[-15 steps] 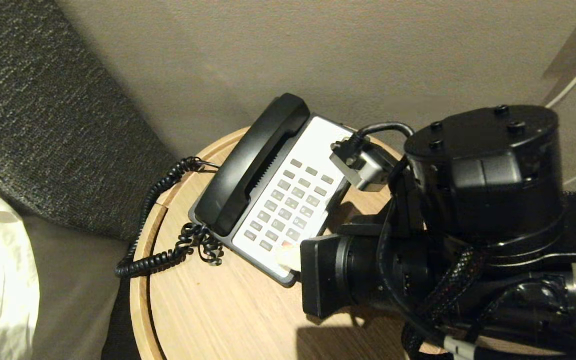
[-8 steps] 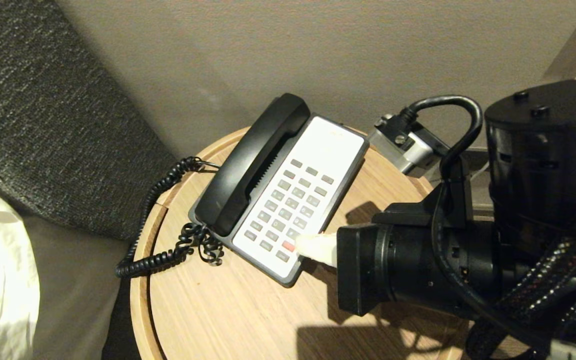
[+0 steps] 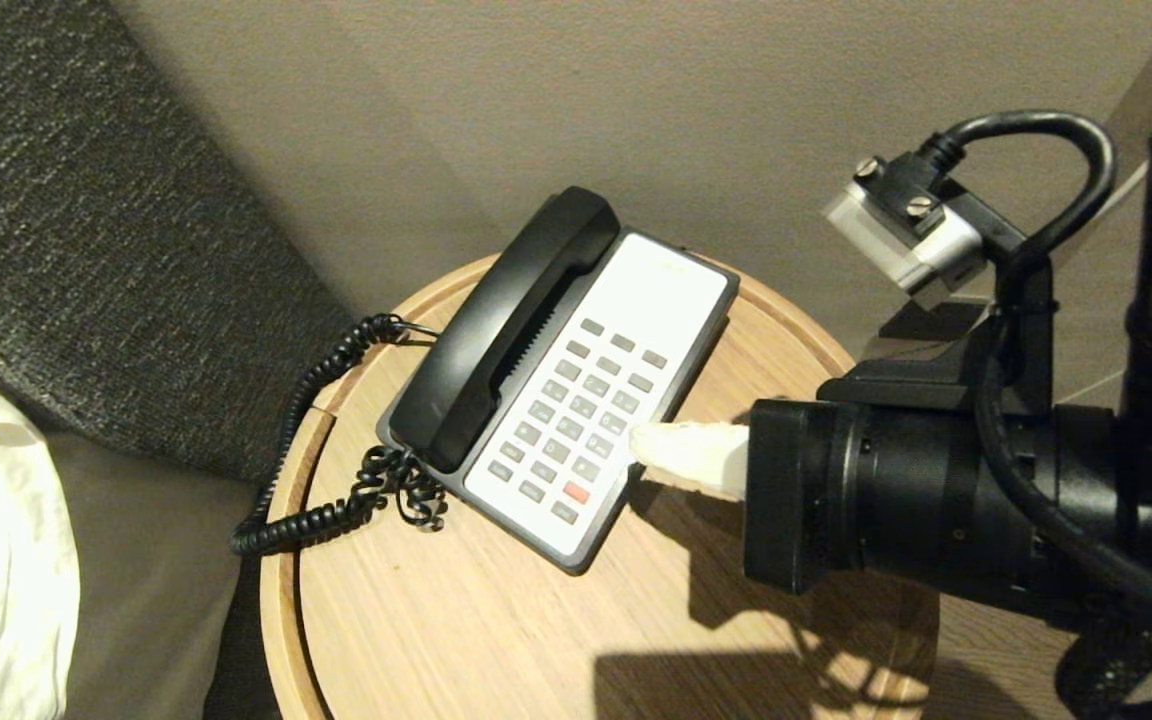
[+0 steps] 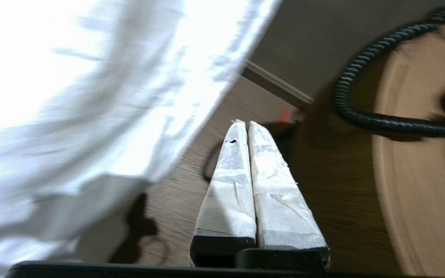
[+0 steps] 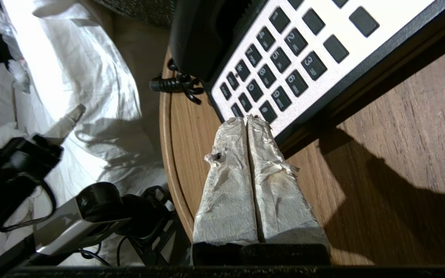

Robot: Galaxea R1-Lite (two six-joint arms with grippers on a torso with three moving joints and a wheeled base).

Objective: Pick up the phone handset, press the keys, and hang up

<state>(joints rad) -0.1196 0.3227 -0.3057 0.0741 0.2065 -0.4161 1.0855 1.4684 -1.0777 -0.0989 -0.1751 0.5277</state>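
The phone handset is seen in the head view resting in its cradle on the phone base, toward the back edge of the round wooden table, its coiled cord trailing over the left edge. The right gripper, fingers pressed together and holding nothing, has been drawn back from the red key to the base's right side, which suggests the key pressing is finished and the handset already hung up. In the left wrist view, the left gripper is shown shut and empty, low beside the table near white bedding. In the right wrist view, the closed fingertips are just short of the keypad. No containers are seen.
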